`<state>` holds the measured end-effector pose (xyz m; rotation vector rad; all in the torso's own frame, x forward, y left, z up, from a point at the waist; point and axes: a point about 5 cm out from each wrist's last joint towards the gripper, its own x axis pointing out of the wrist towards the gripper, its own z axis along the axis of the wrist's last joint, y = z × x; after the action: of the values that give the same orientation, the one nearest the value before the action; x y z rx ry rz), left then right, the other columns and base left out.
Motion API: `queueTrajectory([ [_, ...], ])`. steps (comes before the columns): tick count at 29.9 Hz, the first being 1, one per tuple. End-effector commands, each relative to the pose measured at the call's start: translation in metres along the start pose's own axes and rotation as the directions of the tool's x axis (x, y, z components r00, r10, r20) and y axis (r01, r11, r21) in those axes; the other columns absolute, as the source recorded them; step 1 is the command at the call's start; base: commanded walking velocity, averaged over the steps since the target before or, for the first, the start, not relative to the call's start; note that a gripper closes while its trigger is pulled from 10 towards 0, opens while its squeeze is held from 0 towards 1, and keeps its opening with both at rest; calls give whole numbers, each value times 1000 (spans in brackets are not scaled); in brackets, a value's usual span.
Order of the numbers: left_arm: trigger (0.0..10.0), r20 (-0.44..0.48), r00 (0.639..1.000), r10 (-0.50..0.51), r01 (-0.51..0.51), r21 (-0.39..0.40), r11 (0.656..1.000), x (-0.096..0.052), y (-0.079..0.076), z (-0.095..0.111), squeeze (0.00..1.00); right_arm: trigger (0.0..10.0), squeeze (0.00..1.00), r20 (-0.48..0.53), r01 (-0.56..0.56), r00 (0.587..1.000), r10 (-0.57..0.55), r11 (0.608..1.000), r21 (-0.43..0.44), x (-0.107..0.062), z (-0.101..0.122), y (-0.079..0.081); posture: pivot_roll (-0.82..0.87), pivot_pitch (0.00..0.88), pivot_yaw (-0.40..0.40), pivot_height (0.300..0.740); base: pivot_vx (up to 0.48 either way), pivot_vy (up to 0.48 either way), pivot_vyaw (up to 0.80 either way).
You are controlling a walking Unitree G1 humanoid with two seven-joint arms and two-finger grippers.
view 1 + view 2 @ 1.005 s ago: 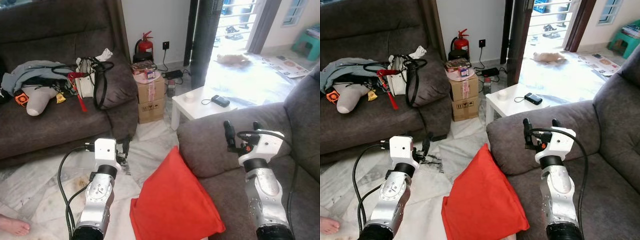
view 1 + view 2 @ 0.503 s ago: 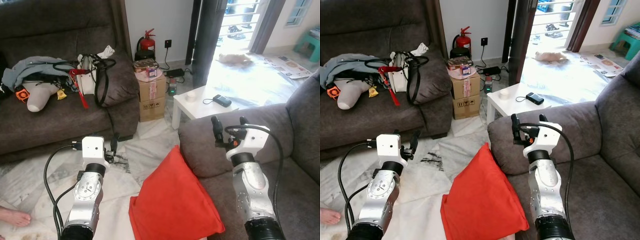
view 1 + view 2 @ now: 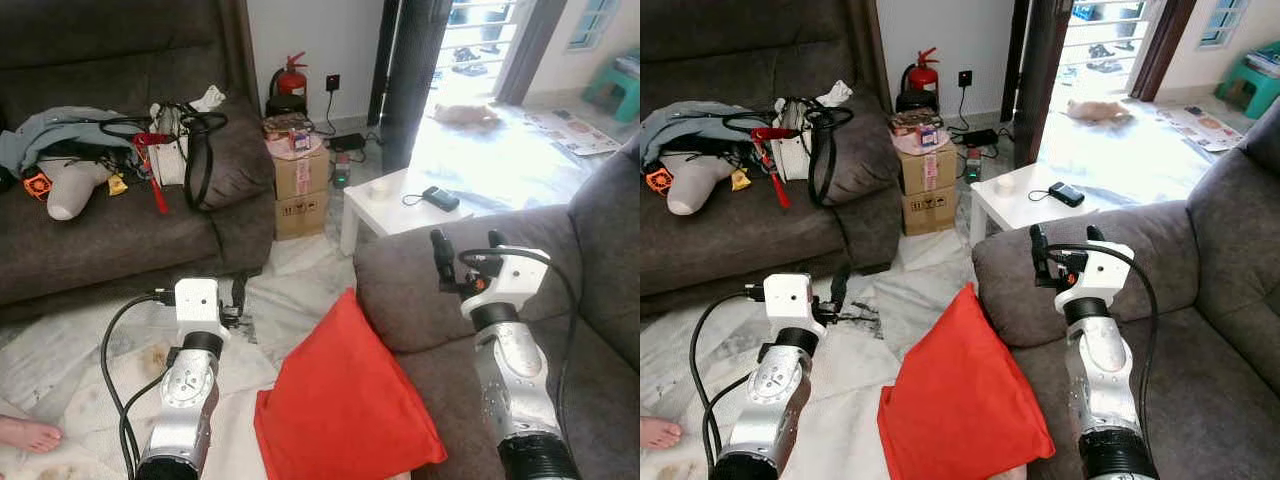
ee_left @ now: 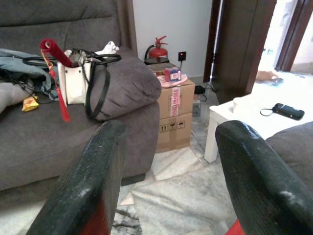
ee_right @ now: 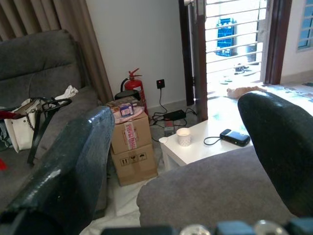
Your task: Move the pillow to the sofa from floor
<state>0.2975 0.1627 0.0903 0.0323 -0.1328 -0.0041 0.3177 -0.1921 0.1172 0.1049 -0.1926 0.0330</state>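
At my far left a bare foot [image 3: 28, 434] rests on the floor [image 3: 290, 290]. My left end effector [image 3: 238, 296] hangs over the tiles, fingers spread, empty. Just beside it the red pillow [image 3: 345, 400] stands on the floor, leaning against the front of the sofa [image 3: 410, 275]. My right end effector [image 3: 467, 250] sits above the sofa's armrest, fingers spread, gripping nothing. Beyond the armrest stands a white worktop [image 3: 395, 205].

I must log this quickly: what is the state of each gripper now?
Left gripper: open, holding nothing.
Right gripper: open, holding nothing.
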Motion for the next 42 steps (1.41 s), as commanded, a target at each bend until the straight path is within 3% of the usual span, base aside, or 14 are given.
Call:
queueTrajectory([
  [1,10000,16,1000,-10,9,24,1000,1,4,6,0,10000,0,5,-7,1000,7,1000,20,4,0,6,-60,49,-12,740,0,0,0],
  [7,10000,3,1000,21,-21,20,1000,-1,6,1,0,10000,0,1,-38,999,38,999,24,5,-1,13,-64,44,-15,740,0,0,0],
  [13,10000,5,1000,-18,18,29,999,-2,1,4,0,10000,0,7,-32,999,32,999,24,6,0,13,-69,52,4,740,0,0,0],
  [25,10000,29,1000,-4,2,74,997,-3,8,8,0,10000,0,-14,63,998,-62,998,16,-12,-12,-2,-92,60,66,740,0,0,0],
  [31,10000,34,999,-23,20,83,996,3,6,11,0,10000,0,3,78,997,-78,997,15,-11,-9,-4,-101,57,81,740,0,0,0],
  [42,10000,32,999,-15,12,81,997,1,8,11,0,10000,0,1,82,997,-82,997,11,-5,-6,-4,-81,66,66,740,0,0,0],
])
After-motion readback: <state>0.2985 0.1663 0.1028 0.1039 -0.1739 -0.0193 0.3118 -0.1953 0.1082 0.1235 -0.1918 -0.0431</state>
